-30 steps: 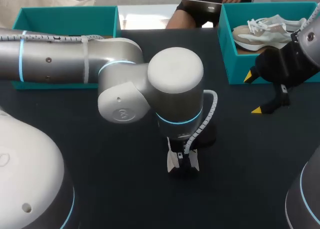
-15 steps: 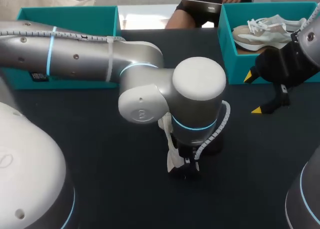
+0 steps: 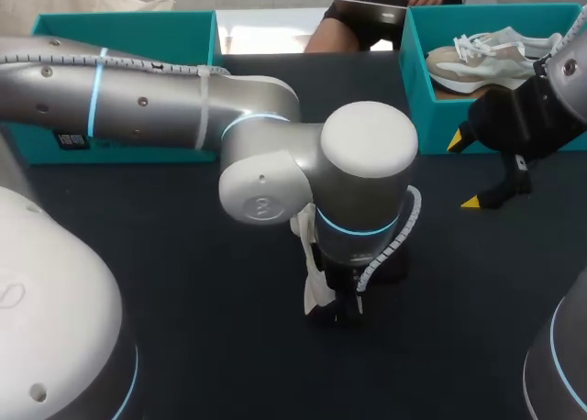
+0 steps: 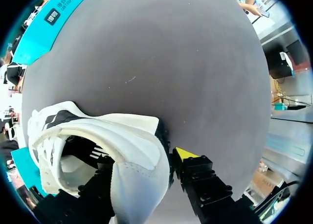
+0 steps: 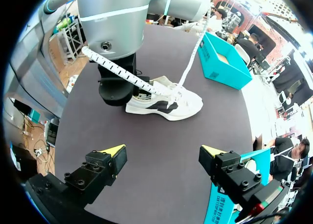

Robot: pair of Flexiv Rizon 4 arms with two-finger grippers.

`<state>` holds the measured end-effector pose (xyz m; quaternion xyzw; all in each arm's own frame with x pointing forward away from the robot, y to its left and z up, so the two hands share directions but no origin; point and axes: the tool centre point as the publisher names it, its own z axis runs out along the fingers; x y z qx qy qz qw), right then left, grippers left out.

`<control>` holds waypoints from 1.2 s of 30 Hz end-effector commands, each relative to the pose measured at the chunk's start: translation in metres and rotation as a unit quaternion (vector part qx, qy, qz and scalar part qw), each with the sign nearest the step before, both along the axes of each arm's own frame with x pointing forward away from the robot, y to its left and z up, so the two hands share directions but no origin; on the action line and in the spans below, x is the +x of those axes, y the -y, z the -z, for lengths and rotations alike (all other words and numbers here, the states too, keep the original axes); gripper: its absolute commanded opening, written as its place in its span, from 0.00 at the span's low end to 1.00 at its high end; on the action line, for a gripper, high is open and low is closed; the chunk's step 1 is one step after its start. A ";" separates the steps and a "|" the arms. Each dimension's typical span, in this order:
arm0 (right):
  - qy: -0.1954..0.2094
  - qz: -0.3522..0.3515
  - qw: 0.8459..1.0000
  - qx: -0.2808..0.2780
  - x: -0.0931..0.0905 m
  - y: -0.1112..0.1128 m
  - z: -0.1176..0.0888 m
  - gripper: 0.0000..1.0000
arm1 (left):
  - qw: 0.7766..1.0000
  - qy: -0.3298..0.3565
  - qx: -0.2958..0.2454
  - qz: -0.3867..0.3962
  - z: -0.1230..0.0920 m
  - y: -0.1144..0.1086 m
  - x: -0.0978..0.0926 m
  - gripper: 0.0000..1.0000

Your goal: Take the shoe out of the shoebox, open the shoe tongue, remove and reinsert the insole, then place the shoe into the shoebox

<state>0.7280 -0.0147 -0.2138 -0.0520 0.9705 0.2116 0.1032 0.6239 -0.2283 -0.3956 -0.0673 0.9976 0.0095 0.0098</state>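
Gripping the white low sneaker with black side stripes [image 4: 122,136], my left jaws are narrowed on a padded white flap of its upper: the yellow-tipped finger [image 4: 184,153] presses the outside and the other finger sits in the shoe's opening. I cannot tell whether that flap is the tongue or the heel collar. The sneaker [image 5: 168,104] stands upright on the dark tabletop [image 3: 183,282], near its middle and directly under my left arm [image 3: 367,163], well apart from both boxes.

My right jaws are spread wide and hold nothing. They hang over the tabletop just beside the teal cardboard shoebox on the right [image 3: 417,99], in which a beige and white sneaker [image 3: 495,58] lies. A second teal shoebox [image 3: 119,35] sits at the far left.

By my judgement, the first step is done, since the striped sneaker is out of its box. Opening the tongue looks like the step in hand. No insole lies on the tabletop, so pulling it out, putting it back and returning the shoe to a shoebox are all left.
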 end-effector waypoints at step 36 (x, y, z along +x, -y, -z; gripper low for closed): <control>-0.001 0.000 1.000 -0.001 0.001 -0.001 0.000 1.00 | 0.991 -0.106 -0.002 0.085 -0.045 -0.044 -0.013 0.00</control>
